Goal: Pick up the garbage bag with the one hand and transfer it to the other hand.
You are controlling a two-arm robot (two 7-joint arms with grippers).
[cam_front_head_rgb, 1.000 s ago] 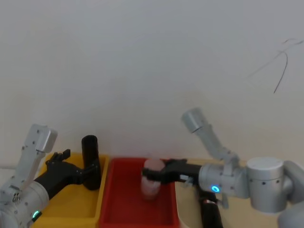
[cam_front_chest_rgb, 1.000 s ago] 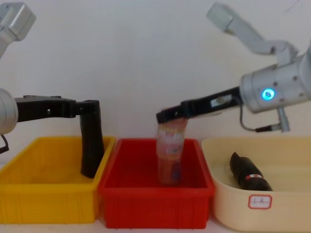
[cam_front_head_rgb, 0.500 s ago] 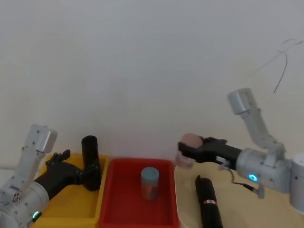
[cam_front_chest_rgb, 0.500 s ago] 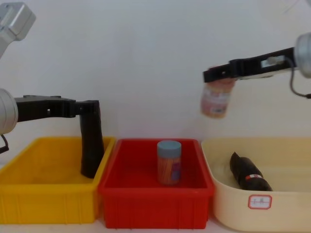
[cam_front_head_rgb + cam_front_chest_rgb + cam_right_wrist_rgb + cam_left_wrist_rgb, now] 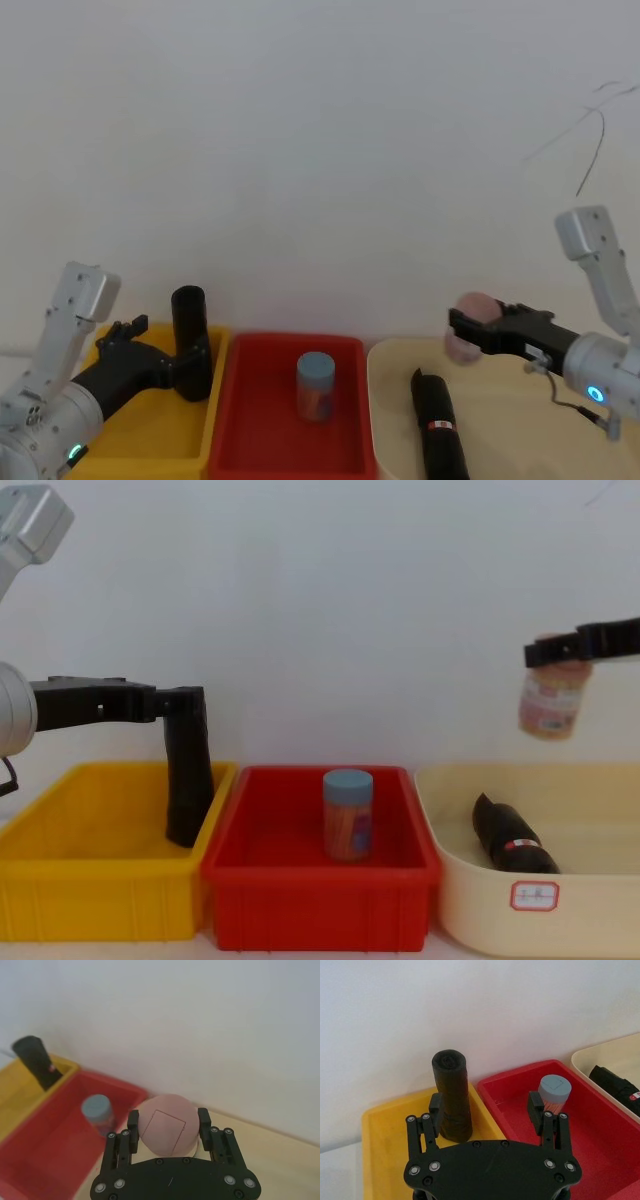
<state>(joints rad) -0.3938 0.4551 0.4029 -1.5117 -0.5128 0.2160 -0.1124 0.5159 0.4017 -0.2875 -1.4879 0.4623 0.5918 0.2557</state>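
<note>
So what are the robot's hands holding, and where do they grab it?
The right gripper holds a pink-lidded jar by its lid, in the air over the cream tub. The left gripper is open beside the upright black roll near its top.

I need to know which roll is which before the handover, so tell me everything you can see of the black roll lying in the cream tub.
The thick black plastic roll lies on its side in the cream tub, right of the red bin. Its surface looks like matte, slightly creased film, and a small red-and-white label sits on its side. One end points toward the back wall. It rests on the tub floor; no gripper touches it.
</note>
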